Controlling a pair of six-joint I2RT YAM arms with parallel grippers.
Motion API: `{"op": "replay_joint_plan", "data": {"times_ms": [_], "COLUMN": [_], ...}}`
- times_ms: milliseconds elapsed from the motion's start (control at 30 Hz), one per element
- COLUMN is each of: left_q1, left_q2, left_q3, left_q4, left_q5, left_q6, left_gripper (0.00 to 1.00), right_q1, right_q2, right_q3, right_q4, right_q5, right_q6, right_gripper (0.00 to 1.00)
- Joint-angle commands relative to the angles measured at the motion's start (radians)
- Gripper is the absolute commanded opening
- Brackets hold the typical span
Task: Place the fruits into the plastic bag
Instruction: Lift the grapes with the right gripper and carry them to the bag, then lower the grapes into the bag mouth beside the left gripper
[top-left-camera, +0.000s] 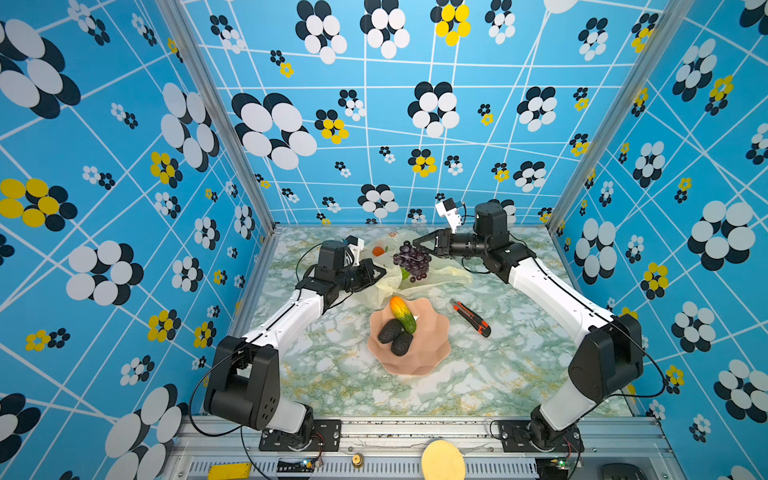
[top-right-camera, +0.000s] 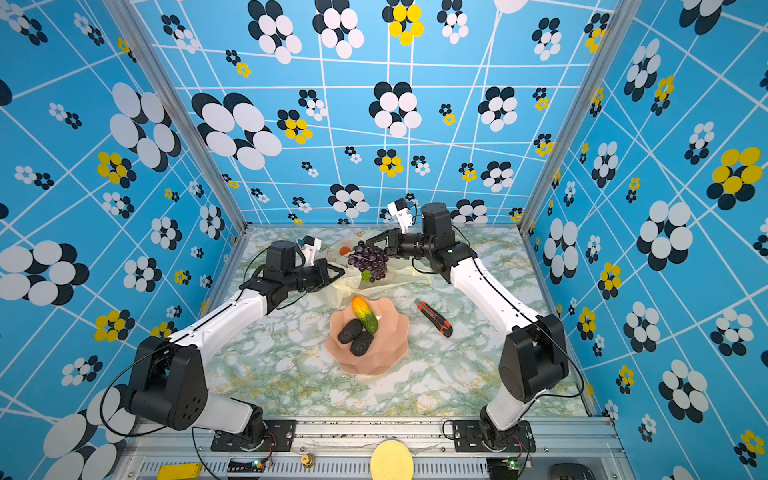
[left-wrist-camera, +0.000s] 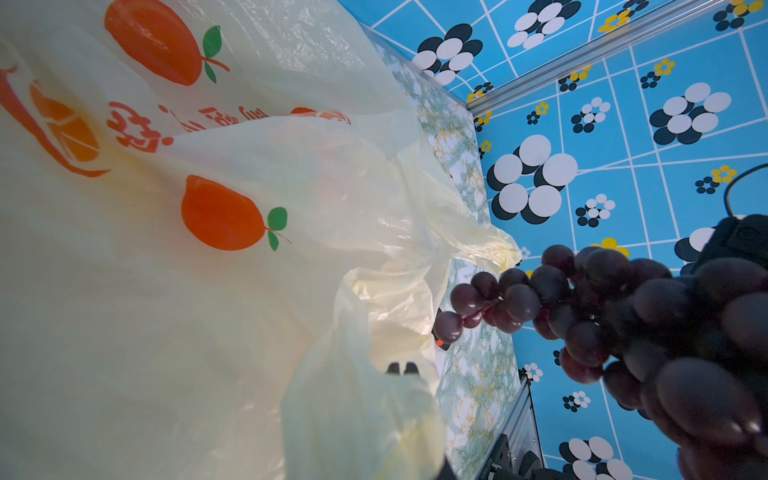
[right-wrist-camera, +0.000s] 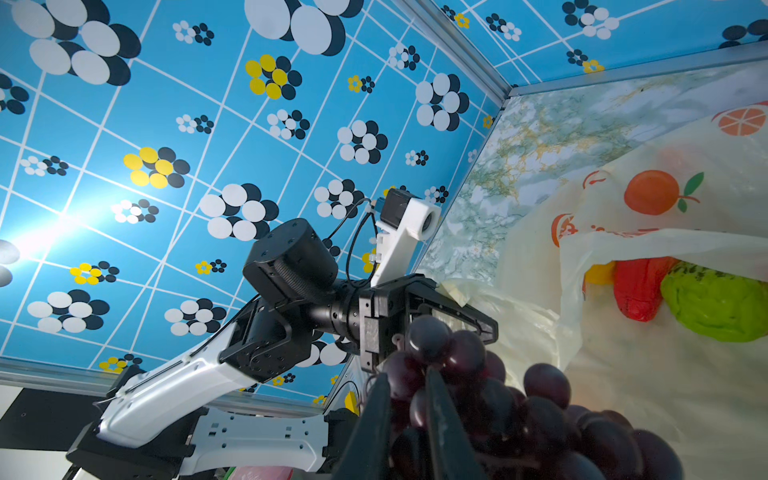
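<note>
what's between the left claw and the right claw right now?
The grapes, hanging from the right claw, plus a fold of the plastic bag that the left claw pinches. Both top views show it.

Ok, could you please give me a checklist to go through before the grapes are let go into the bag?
1. Right hand gripping the grapes: ok.
2. Left hand pinching the bag at its edge: ok.
3. Bag mouth open, green fruit visible inside: ok.
4. Grapes hanging right over the mouth: cannot tell.
5. Dish emptied: not ok, three fruits remain on it.
</note>
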Motion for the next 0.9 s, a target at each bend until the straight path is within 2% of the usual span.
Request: {"op": "replay_joint_plan", "data": {"times_ms": [0,200,467,867], "left_q1": [0.021,0.038,0.043,0.027], "left_q2": [-0.030,-0.040,-0.040,-0.055], "left_q3": [-0.013,0.000,0.016,0.040], "left_q4": [0.030,0.020,0.043,0.101], "left_q5": [0.031,0.048,0.049,0.053], "left_q6": [-0.016,-0.039,-0.080,-0.141], "left_gripper": [0.00,0.00,0.00,0.00], "right_q1": [-0.008,-0.027,-0.029,-0.028], "right_q2": [0.060,0.168,0.227,0.256], "right_q3": [0.038,0.032,-0.028,-0.003], "right_q4": [0.015,0.132,0.133,-0.123], "right_q5": [-0.042,-0.094,-0.094,-0.016], "right_q6": [-0.023,0.038,0.012,-0.181], "right_gripper": [0.18,0.18,0.18,0.19]}}
